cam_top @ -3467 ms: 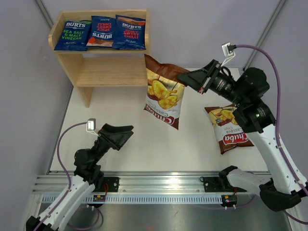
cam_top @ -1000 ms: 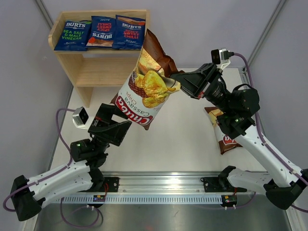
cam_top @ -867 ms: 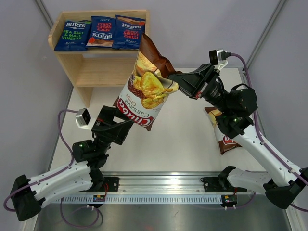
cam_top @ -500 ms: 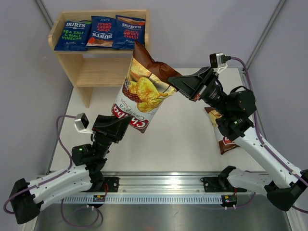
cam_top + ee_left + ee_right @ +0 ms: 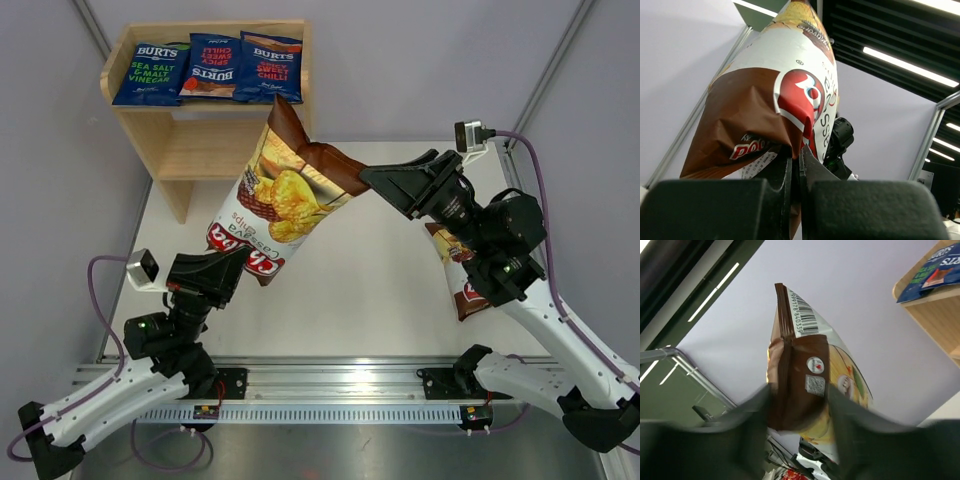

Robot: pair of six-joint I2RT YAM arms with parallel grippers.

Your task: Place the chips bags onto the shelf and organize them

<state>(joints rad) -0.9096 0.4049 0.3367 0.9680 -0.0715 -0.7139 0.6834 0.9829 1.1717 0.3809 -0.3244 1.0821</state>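
Nearest the arm bases, the left pincer [image 5: 795, 157] is pinching the bottom seam of a brown-and-white Chuba bag [image 5: 275, 195], its fingers pressed tight on the crumpled foil in the left wrist view. Off to the right, the second Chuba bag [image 5: 463, 295] is lying flat on the worktop [image 5: 350, 290], and the right arm's links are hiding most of it.

The held bag is hanging in mid-air, slanting up and away toward the shelf [image 5: 205, 150], with the right pincer [image 5: 372, 180] sitting at its top end. A handover between the arms is seemingly taking place. The right wrist view is showing blurred fingers flanking the bag's sealed top. They are opening and letting it go.

Next, one arm alone will be needing to carry the bag to the shelf's bare lower tier, since three Burts bags [image 5: 210, 68] are filling the upper one.
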